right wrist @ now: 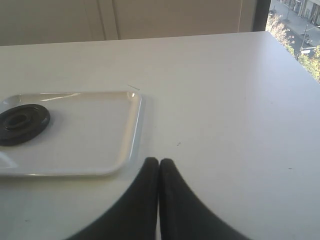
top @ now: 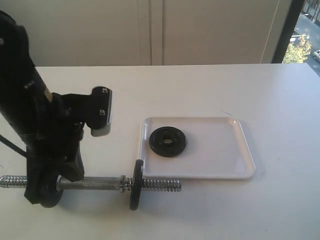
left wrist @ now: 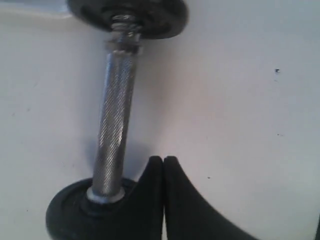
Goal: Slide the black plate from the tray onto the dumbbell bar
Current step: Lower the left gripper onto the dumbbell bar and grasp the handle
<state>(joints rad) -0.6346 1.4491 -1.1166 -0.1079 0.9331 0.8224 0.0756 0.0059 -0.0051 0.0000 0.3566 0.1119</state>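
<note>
The black plate (top: 168, 141) lies flat in the left part of the white tray (top: 245, 150); the right wrist view also shows the plate (right wrist: 22, 122) and the tray (right wrist: 127, 145). The chrome dumbbell bar (top: 95, 183) lies in front of the tray, its threaded right end bare. It carries one mounted black disc (top: 136, 184) and another under my left arm (top: 50, 150). My left gripper (left wrist: 163, 160) is shut and empty, beside the knurled bar (left wrist: 114, 125). My right gripper (right wrist: 159, 162) is shut and empty, just off the tray's corner; the exterior view does not show it.
The white table (top: 280, 100) stretches to the right of and behind the tray. A wall and a window edge (top: 295, 30) stand beyond the far table edge. The left wrist view shows the bar's two discs: one (left wrist: 127, 15) at the far end, the other (left wrist: 75, 212) close to the fingers.
</note>
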